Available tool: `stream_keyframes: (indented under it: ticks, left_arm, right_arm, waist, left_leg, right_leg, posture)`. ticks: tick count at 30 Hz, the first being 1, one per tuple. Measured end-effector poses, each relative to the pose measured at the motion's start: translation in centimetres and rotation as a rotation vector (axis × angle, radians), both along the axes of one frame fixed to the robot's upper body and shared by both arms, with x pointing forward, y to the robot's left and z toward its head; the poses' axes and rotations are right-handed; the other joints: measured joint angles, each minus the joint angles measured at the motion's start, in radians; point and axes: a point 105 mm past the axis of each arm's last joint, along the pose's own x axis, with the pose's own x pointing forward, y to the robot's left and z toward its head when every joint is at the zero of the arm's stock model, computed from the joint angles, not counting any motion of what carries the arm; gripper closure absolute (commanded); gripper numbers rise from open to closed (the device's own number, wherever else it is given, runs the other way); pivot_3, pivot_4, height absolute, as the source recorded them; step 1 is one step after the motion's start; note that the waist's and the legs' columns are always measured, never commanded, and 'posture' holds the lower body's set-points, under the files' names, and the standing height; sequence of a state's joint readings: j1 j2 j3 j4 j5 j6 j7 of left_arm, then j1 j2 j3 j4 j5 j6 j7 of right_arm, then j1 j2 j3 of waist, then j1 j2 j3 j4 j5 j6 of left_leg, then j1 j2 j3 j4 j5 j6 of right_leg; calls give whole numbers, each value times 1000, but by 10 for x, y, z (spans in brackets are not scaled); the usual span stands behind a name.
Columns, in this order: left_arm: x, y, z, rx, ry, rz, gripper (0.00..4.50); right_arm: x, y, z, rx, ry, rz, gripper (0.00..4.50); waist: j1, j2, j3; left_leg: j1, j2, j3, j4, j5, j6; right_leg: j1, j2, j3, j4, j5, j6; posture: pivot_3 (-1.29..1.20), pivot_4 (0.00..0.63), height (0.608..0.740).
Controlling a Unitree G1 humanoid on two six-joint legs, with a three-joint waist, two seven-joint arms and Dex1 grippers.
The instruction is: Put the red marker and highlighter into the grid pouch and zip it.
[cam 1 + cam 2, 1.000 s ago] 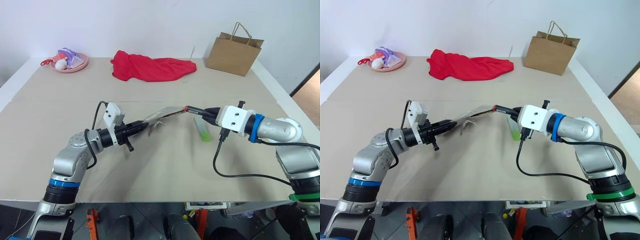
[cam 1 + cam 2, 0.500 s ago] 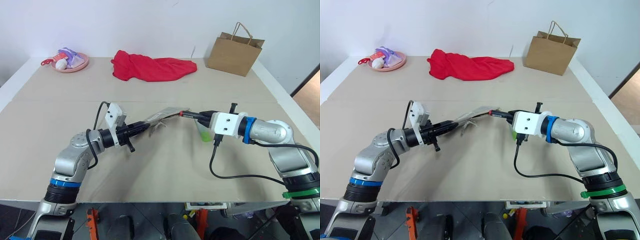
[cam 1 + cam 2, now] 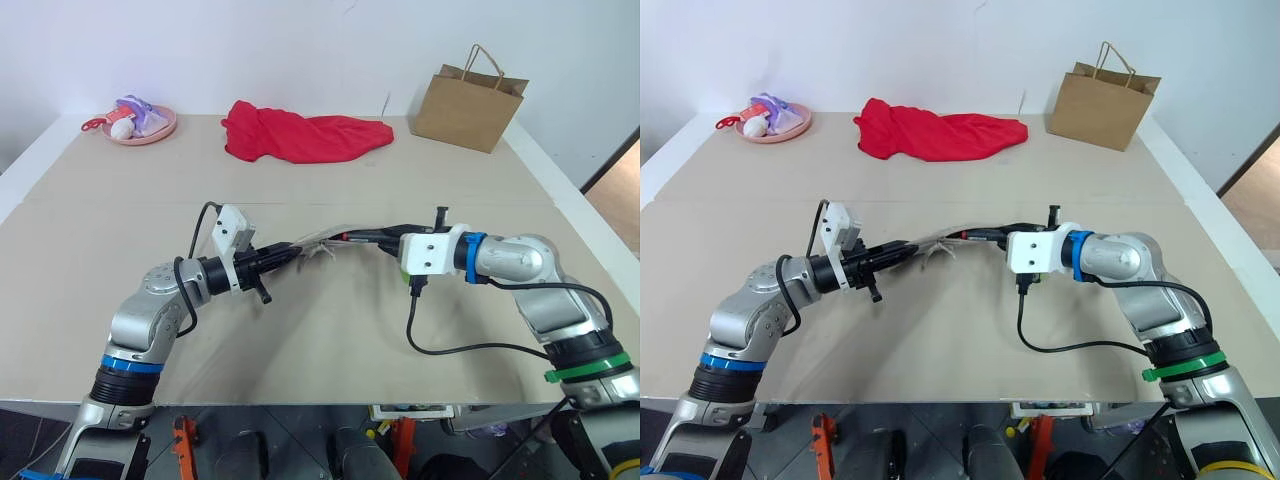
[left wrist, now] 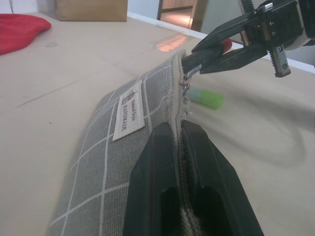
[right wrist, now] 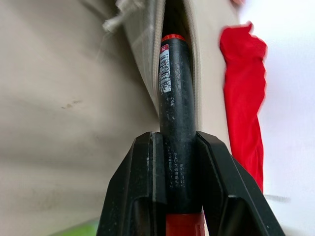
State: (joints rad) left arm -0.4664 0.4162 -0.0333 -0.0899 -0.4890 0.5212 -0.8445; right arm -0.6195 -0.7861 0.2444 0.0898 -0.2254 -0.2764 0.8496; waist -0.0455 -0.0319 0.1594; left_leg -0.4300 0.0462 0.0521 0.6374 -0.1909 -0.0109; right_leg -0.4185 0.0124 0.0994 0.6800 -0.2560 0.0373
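Left eye view: your left gripper (image 3: 285, 254), frame centre-left, is clamped tight on one end of the grid pouch (image 3: 322, 238), holding it off the table (image 3: 300, 350). Your right gripper (image 3: 372, 237), just right of centre, is closed on the red marker (image 3: 352, 238), whose tip sits at the pouch's open end. The highlighter (image 3: 402, 266) peeks out as a green sliver under the right wrist, on the table. Red cloth (image 3: 300, 136) upper centre, paper bag (image 3: 468, 100) upper right, pink plate (image 3: 140, 127) upper left.

Left wrist view: your two black fingers (image 4: 157, 177) pinch the pouch's zipper edge at bottom centre; the white label (image 4: 129, 110) sits left of centre. The right gripper (image 4: 224, 51) enters upper right, marker going into the mouth. The highlighter (image 4: 206, 97) lies on the table beyond, right of centre.

Right wrist view: fingers (image 5: 147, 196) grip the marker's black barrel (image 5: 174, 142) at centre; its far end is inside the pouch opening (image 5: 170, 29) at the top. Red cloth (image 5: 243, 93) runs down the right side.
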Motion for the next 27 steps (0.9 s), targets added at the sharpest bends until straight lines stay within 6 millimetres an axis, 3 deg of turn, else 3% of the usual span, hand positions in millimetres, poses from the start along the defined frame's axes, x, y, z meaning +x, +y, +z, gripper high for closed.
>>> stream_keyframes:
  ticks: [8,9,13,17,27]
  left_arm:
    - [0,-2,2,2,-5,-17,4500]
    - [0,-1,2,1,-6,-18,4500]
    - [0,-1,3,0,-7,-17,4500]
    - [-1,-1,4,-2,-10,-29,4500]
    - [-4,-5,-1,1,9,-64,4500]
  right_arm:
    - [5,27,-2,-85,-43,132,3864]
    - [9,42,1,-73,-53,170,3864]
    - [11,56,4,-46,-55,197,3864]
    - [9,81,5,72,9,231,3864]
    - [2,79,-6,22,-3,272,3864]
  waist:
    - [0,0,0]
    - [-1,0,0]
    - [0,0,0]
    - [0,0,0]
    - [0,0,0]
  left_leg:
    - [0,0,0,0,0,0]
    - [0,0,0,0,0,0]
    - [0,0,0,0,0,0]
    - [0,0,-1,0,0,0]
    - [0,0,-1,0,0,0]
  right_leg:
    - [0,0,0,0,0,0]
    - [0,0,0,0,0,-1]
    - [0,0,0,0,0,-1]
    - [0,0,-1,1,0,-1]
    - [0,0,-1,1,1,-1]
  posture:
    - [0,150,740]
    - [0,150,740]
    - [0,150,740]
    - [0,150,740]
    - [0,150,740]
